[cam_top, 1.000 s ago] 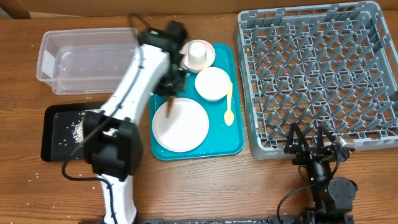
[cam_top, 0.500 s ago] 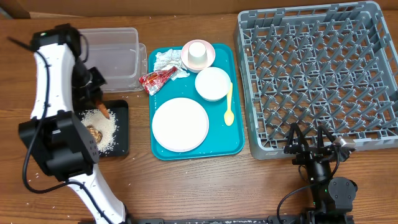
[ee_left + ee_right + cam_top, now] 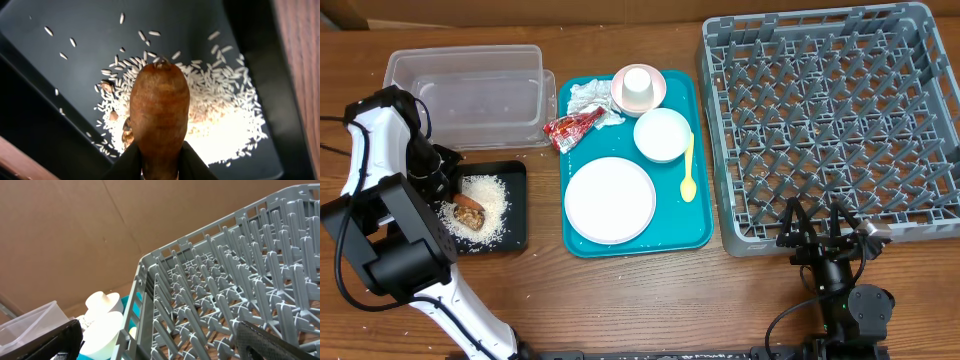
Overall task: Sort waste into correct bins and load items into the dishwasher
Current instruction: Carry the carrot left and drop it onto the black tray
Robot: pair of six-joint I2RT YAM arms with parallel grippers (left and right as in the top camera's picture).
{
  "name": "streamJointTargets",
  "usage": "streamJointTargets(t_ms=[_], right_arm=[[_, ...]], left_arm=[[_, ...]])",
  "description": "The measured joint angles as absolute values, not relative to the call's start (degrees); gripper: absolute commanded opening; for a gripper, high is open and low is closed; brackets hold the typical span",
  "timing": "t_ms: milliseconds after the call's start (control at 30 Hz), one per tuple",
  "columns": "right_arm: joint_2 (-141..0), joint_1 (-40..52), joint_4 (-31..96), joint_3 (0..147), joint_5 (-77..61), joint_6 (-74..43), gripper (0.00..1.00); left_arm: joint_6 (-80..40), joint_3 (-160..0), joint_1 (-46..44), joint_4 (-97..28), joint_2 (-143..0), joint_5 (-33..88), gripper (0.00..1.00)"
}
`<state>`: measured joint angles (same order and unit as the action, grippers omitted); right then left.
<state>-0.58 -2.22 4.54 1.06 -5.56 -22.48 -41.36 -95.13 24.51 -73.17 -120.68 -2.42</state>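
Table is showing one grey dish rack [image 3: 830, 120] at 3 o'clock. One teal tray [image 3: 685, 225] is carrying one plate [image 3: 610, 200], one bowl [image 3: 662, 135], one pink dish [image 3: 660, 92], one cup [image 3: 637, 85], one yellow spoon [image 3: 688, 170], one napkin [image 3: 585, 97] and one red wrapper [image 3: 570, 125]. Two bins are sitting at 9 o'clock: one clear tub [image 3: 470, 95] and one black tray [image 3: 515, 230], which is holding one carrot [image 3: 160, 110], one brown lump [image 3: 470, 216] and one rice heap [image 3: 490, 195].

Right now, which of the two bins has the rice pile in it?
The shallow black tray, in front of the clear tub: a heap of white rice lies on its floor. The tub shows no such heap.
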Motion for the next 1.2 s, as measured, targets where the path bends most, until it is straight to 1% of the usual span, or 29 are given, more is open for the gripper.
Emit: streamJointTargets(t_ms=[33,133,167,333,633,733,833,867,900,933,967,1167,1200], right_arm=[[-0.58,-2.22,4.56,1.06,-5.54,-22.48,1.0],[-0.58,-2.22,4.56,1.06,-5.56,-22.46,1.0],[-0.58,-2.22,4.56,1.06,-5.52,-22.46,1.0],[-0.58,-2.22,4.56,1.06,-5.56,-22.46,1.0],[-0.58,-2.22,4.54,1.06,-5.54,-22.46,1.0],[-0.58,-2.22,4.56,1.06,-5.54,-22.46,1.0],[-0.58,-2.2,4.54,1.06,-5.54,-22.46,1.0],[-0.58,-2.22,4.51,1.06,-5.54,-22.46,1.0],[-0.58,-2.22,4.51,1.06,-5.52,-22.48,1.0],[-0.58,-2.2,4.56,1.06,-5.54,-22.48,1.0],[-0.58,-2.2,4.56,1.06,-5.56,-22.46,1.0],[-0.58,-2.2,4.54,1.06,-5.56,-22.48,1.0],[-0.58,-2.2,4.54,1.06,-5.54,-22.46,1.0]], left_arm=[[-42.17,-94.7,24.53,-72.62,-120.68,-2.42,0.42],[-43.57,-94.41,24.53,-71.85,-120.68,-2.42,0.49],[-43.81,-94.41,24.53,-71.72,-120.68,-2.42,0.5],[-44.21,-94.41,24.53,-71.29,-120.68,-2.17,0.48],[-37.12,-98.48,24.53,-73.47,-119.79,7.11,0.48],[-35.68,-98.54,24.53,-73.71,-116.71,8.01,0.49],[-34.09,-98.8,24.53,-73.67,-107.33,8.23,0.52],[-33.95,-98.89,24.53,-73.54,-105.43,8.21,0.54],[-33.89,-99.0,24.53,-73.36,-103.44,8.21,0.79],[-33.85,-99.22,24.53,-73.28,-100.92,8.23,0.96],[-33.52,-99.39,24.53,-73.3,-99.72,8.43,1.0],[-30.92,-99.66,24.36,-73.63,-98.15,13.13,1.0],[-29.74,-99.66,24.14,-73.47,-98.15,14.46,0.96]])
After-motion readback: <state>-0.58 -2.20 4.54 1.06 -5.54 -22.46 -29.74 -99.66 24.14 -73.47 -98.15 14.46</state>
